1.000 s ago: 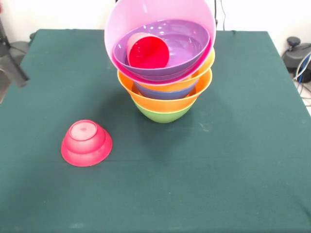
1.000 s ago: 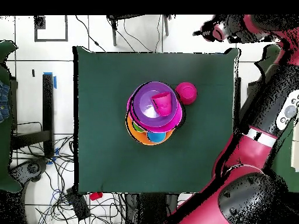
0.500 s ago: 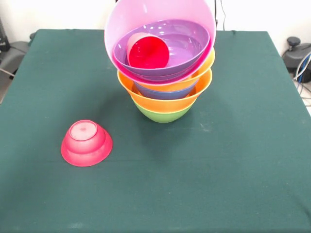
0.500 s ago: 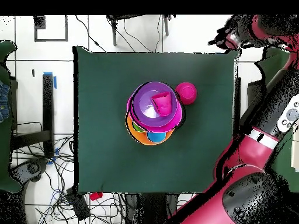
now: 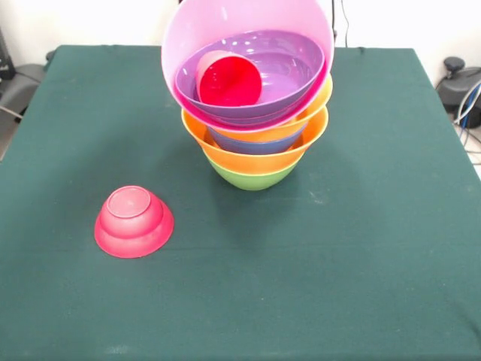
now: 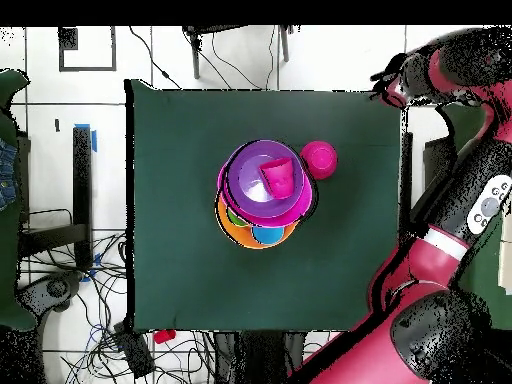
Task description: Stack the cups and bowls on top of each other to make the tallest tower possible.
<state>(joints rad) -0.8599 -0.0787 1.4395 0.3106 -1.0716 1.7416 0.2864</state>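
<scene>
The tower stands mid-table: a green bowl (image 5: 252, 178) as base, an orange bowl (image 5: 225, 156), a blue bowl (image 5: 255, 144) and a second orange bowl (image 5: 308, 113) above it. On top, the large pink bowl (image 5: 225, 22) tilts toward the camera, with the purple bowl (image 5: 297, 64) nested inside. A red cup (image 5: 229, 81) lies on its side in the purple bowl. The small red bowl (image 5: 134, 222) sits upside down on the green cloth, apart from the tower, and also shows in the overhead view (image 6: 320, 159). The gripper (image 6: 384, 82) hangs off the table's corner, away from everything. The green and light blue cups are not clearly visible.
The green table (image 5: 376, 263) has bare cloth on all sides of the tower. The red arm (image 6: 450, 230) runs along the table's right side in the overhead view. A black device (image 5: 458, 83) and cables lie beyond the table edge.
The arm's end has come down toward the table's corner, moving right and down in the overhead view. A dark part at the front view's left edge is gone. Bowls and cup have not moved.
</scene>
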